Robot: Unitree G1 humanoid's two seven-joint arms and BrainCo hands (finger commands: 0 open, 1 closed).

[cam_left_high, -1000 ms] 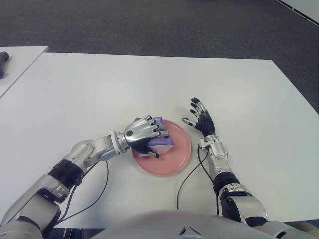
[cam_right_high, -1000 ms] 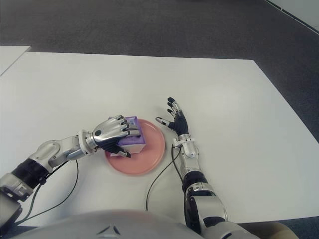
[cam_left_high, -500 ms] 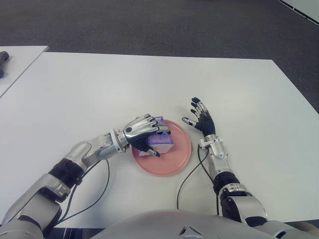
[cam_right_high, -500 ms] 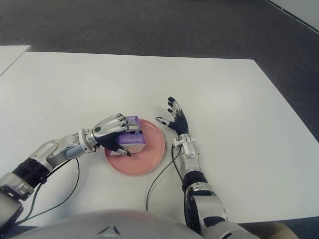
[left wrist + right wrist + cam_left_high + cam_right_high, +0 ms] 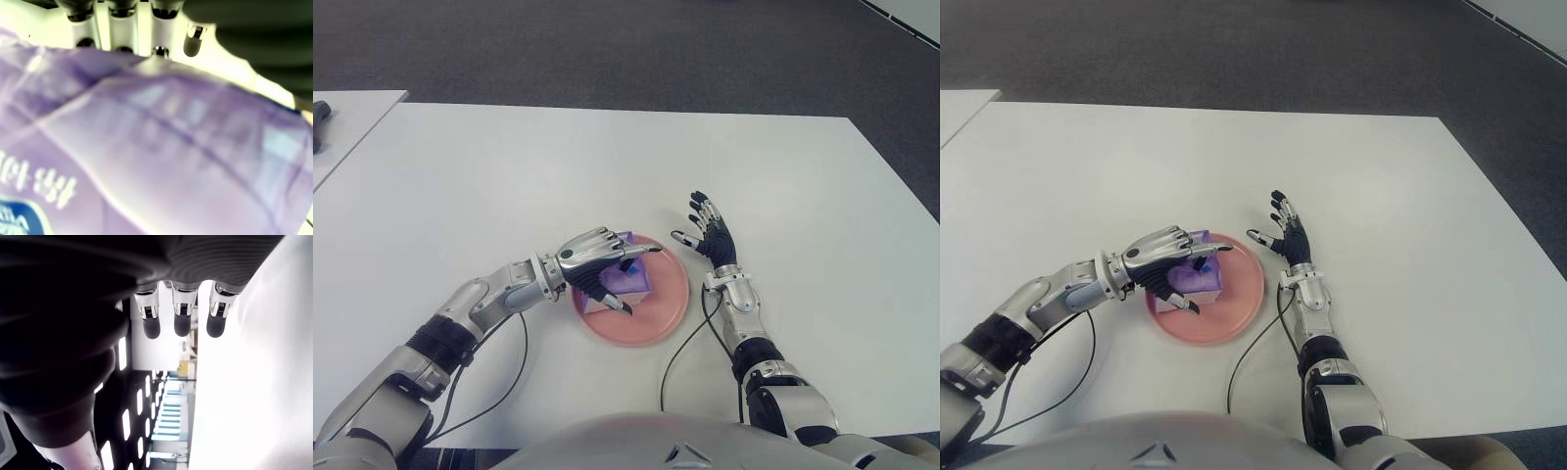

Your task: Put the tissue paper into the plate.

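A purple tissue pack [image 5: 628,284] lies in the pink plate [image 5: 668,302] near the table's front middle. My left hand [image 5: 637,278] hovers over the pack, its index finger stretched out above it, the others still bent, and the thumb at its near side, no longer wrapped around it. In the left wrist view the pack [image 5: 146,161] fills the picture, with fingers [image 5: 122,12] beyond it. My right hand [image 5: 705,233] stands just right of the plate, palm raised, fingers spread and holding nothing; its fingers [image 5: 181,318] show extended in the right wrist view.
The white table [image 5: 509,176] stretches wide to the left, right and back. Black cables [image 5: 680,348] trail from both wrists toward the front edge. A second white table [image 5: 352,117] with a dark object [image 5: 318,122] on it stands at the far left.
My left hand's index finger has uncurled from the tissue pack and now stretches flat above it; the others stay bent. The pack has settled into the plate. The right hand has not moved.
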